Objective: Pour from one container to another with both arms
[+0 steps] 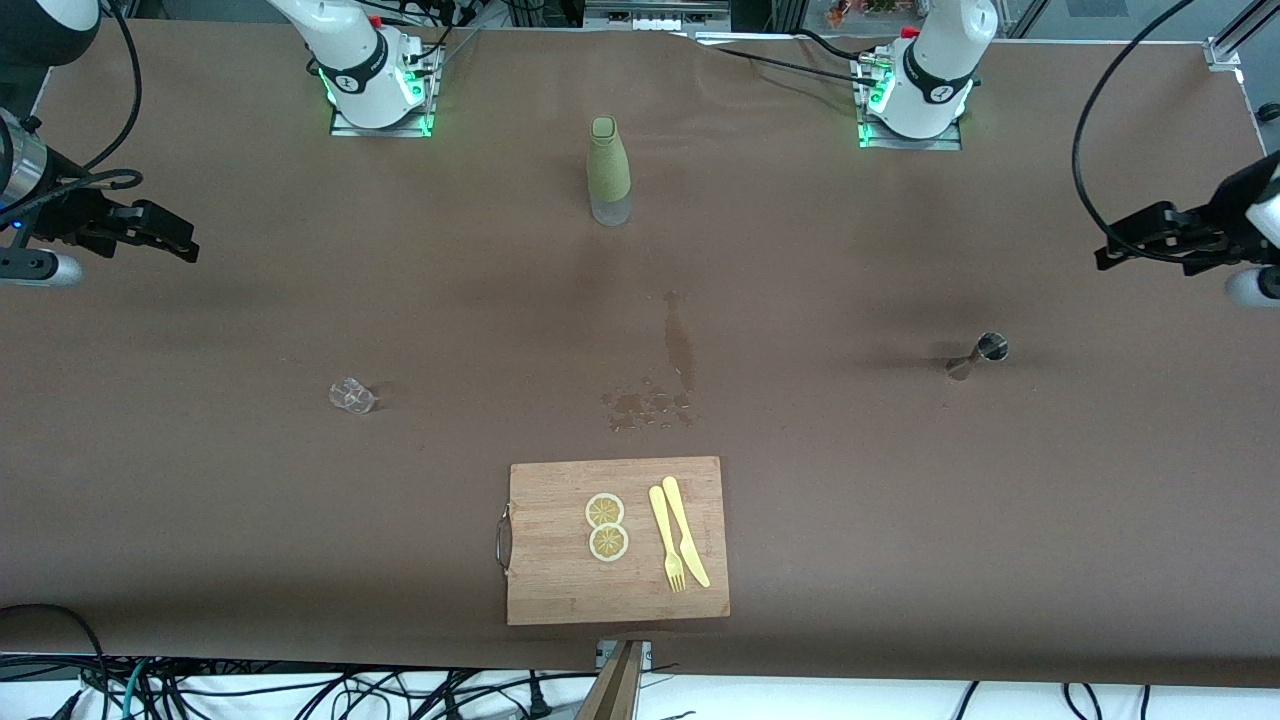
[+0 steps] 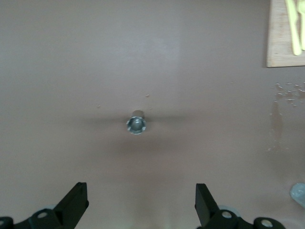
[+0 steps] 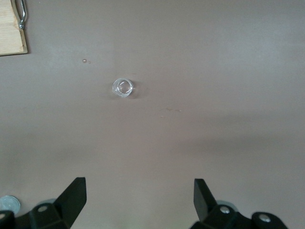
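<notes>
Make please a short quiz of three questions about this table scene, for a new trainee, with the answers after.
1. True or false: the left claw is holding the metal jigger.
2. What lies on the wooden cutting board beside the two lemon slices?
3. Which stands nearer the front camera: the clear glass or the green bottle?

Key
1. False; it is open and empty, as is the right claw.
2. A yellow fork and knife.
3. The clear glass.

2 white arms (image 1: 360,60), black cables, green-lit bases, black end effectors (image 1: 165,237).
</notes>
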You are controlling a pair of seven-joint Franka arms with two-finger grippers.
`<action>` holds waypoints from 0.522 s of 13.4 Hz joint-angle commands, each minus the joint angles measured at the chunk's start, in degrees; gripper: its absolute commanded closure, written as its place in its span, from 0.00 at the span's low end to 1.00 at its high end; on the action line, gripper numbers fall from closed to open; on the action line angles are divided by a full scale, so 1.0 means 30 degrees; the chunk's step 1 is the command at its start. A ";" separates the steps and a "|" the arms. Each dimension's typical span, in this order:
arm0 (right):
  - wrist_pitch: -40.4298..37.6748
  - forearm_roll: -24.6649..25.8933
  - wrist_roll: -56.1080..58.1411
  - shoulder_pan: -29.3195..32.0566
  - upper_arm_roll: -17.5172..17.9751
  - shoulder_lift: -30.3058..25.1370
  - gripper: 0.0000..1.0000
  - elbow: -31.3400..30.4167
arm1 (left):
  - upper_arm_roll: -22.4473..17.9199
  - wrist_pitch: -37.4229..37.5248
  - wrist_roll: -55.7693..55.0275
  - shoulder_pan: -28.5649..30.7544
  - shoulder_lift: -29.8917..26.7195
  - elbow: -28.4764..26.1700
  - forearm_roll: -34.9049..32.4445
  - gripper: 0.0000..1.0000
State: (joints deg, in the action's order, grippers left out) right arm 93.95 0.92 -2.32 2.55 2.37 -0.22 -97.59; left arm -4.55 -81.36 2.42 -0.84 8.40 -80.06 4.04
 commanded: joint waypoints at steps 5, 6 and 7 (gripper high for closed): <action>-0.0059 -0.0246 0.4128 0.0234 -0.0320 0.1008 0.00 0.0156 | -0.1233 0.0812 0.6209 0.2150 0.1388 -0.1141 0.0176 0.00; 0.0000 -0.0276 0.5447 0.0263 -0.0466 0.1302 0.00 0.0214 | -0.1352 0.0812 0.8111 0.2416 0.1853 -0.1436 0.0207 0.00; 0.0030 -0.0392 0.6447 0.0293 -0.0497 0.1594 0.00 0.0389 | -0.1527 0.0783 0.9986 0.2941 0.2293 -0.1468 0.0352 0.00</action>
State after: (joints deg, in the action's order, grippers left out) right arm 93.99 0.90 10.67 2.94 1.35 3.02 -97.56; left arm -8.43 -79.53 22.98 5.87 13.46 -83.58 4.05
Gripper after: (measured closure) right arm 0.000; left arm 0.000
